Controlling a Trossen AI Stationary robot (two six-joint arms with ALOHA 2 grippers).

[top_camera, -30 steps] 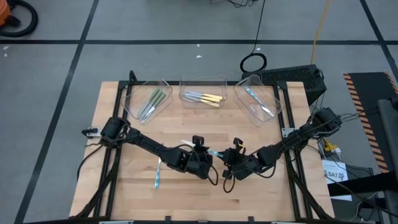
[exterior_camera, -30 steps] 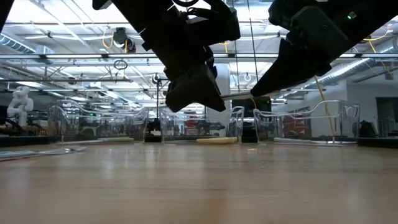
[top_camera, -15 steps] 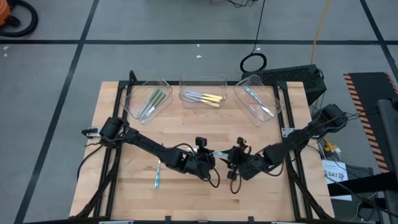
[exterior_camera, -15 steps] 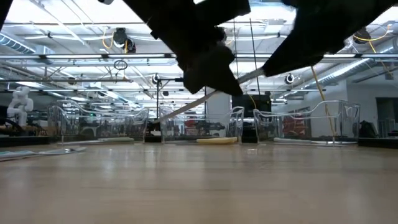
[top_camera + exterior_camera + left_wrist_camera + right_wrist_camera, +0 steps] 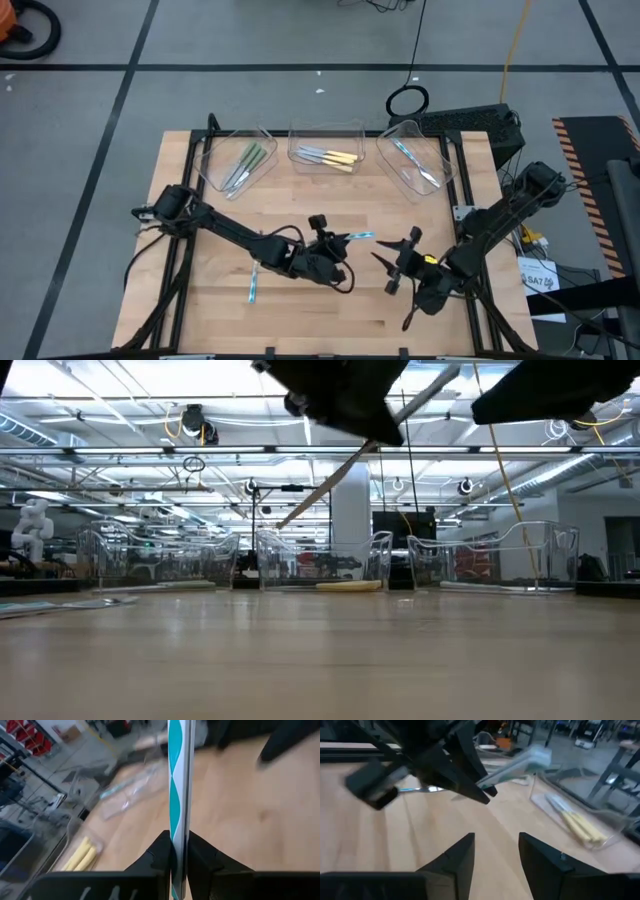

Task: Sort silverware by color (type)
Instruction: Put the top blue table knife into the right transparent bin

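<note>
Light blue handle pinched tight in the left gripper [image 5: 333,243], so that utensil [image 5: 357,237] is up off the wood over the middle of the table [image 5: 300,310], sticking out toward the right arm; in the left wrist view the teal-and-white handle [image 5: 179,795] runs straight up between the two dark fingers [image 5: 161,855], which are squeezed onto it. The right gripper [image 5: 392,272] sits just beside it, near the table's right front, fingers spread apart with nothing between them, not touching the utensil. Another light blue utensil [image 5: 253,279] lies flat on the wood to the left, beside the left arm. Further back, three clear trays line the far edge: the left tray [image 5: 215,170] has the green-handled pieces [image 5: 247,164], the middle tray [image 5: 325,129] has the yellow-handled ones [image 5: 332,157], and the right tray [image 5: 392,165] has light blue ones [image 5: 413,163].
</note>
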